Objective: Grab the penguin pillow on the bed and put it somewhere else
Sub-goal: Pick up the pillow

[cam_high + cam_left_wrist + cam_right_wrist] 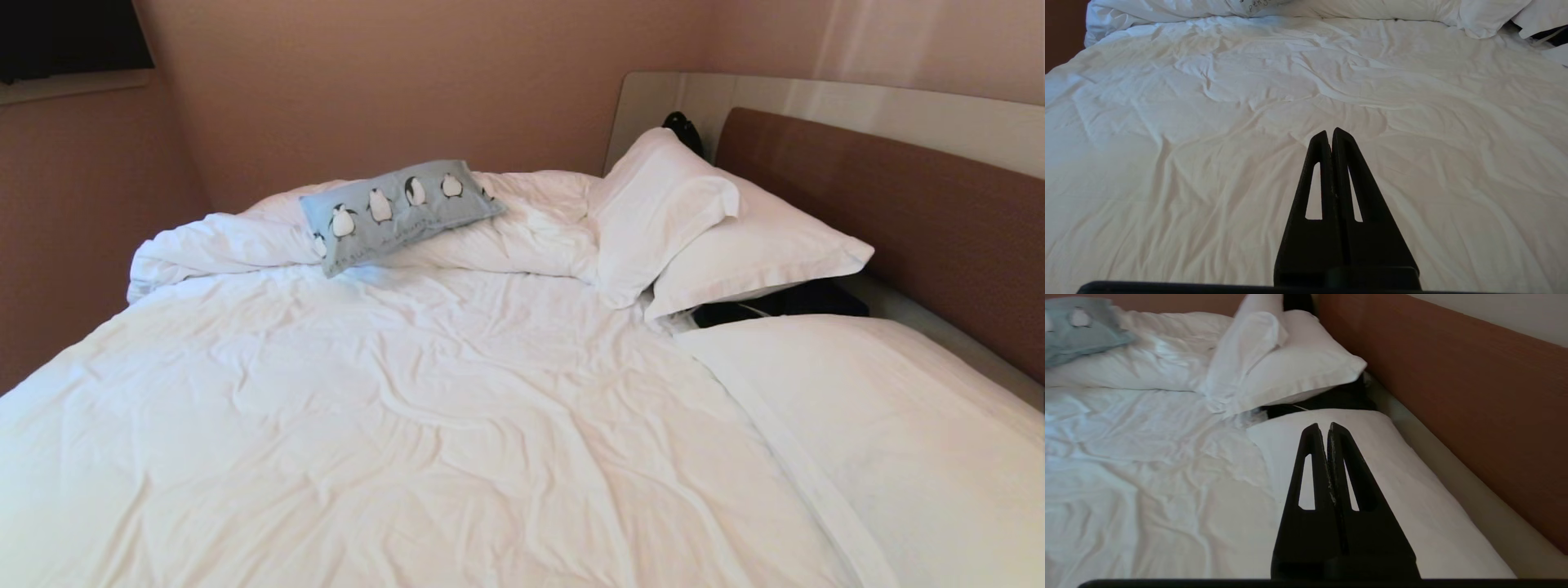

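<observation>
The penguin pillow (pixel 397 211) lies far-left on the bed (pixel 424 425), well apart from the right claw (pixel 1327 426) (closed, empty). Its long axis runs left-right, right end farther. The left claw (pixel 1330 132) is closed too.

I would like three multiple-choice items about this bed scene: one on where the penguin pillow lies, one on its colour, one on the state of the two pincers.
1. Where does the penguin pillow lie?
A. On the bunched duvet at the far side of the bed
B. Against the brown headboard
C. On the floor

2. What is its background colour?
A. Red
B. Light blue
C. Yellow

3. How are the pincers?
A. Both shut and empty
B. Left open, right shut
C. Right shut on the pillow

Key:
1 A, the head view shows it on the rumpled duvet, left of the white pillows.
2 B, light blue with black-and-white penguins.
3 A, the left pincer and the right pincer have their fingers pressed together above the bedding, holding nothing.
</observation>
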{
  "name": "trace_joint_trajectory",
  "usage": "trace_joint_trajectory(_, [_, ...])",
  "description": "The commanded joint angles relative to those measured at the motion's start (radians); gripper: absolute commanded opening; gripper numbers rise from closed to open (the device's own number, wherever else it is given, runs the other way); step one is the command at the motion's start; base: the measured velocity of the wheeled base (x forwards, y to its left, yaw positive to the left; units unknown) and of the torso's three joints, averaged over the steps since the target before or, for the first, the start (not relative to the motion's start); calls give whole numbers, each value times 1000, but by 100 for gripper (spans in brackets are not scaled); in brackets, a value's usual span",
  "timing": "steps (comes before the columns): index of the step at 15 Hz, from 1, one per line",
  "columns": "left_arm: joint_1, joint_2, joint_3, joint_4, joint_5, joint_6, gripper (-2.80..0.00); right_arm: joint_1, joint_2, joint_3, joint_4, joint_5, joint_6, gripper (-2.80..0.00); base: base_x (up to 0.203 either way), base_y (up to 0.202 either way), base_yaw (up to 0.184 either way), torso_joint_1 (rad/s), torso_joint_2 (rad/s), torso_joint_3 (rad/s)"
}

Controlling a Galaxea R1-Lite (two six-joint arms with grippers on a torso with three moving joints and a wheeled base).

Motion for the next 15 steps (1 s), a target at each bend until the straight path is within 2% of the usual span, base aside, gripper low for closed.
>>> trace_joint_trajectory(1, [0,0,0,-1,0,0,-280,-1,125,-40,-2,-93,-6,-280,0,0,0,0,0,0])
trace_joint_trajectory(6, [0,0,0,0,0,0,-280,-47,313,-75,-2,-116,-6,-280,0,0,0,0,0,0])
trace_joint_trajectory(10, [0,0,0,0,0,0,-280,-158,470,-67,-1,-111,2,-280,0,0,0,0,0,0])
trace_joint_trajectory(12, [0,0,0,0,0,0,-280,-198,491,-43,0,-70,5,-280,0,0,0,0,0,0])
trace_joint_trajectory(15, [0,0,0,-1,0,0,-280,-201,490,-49,-2,-17,3,-280,0,0,0,0,0,0])
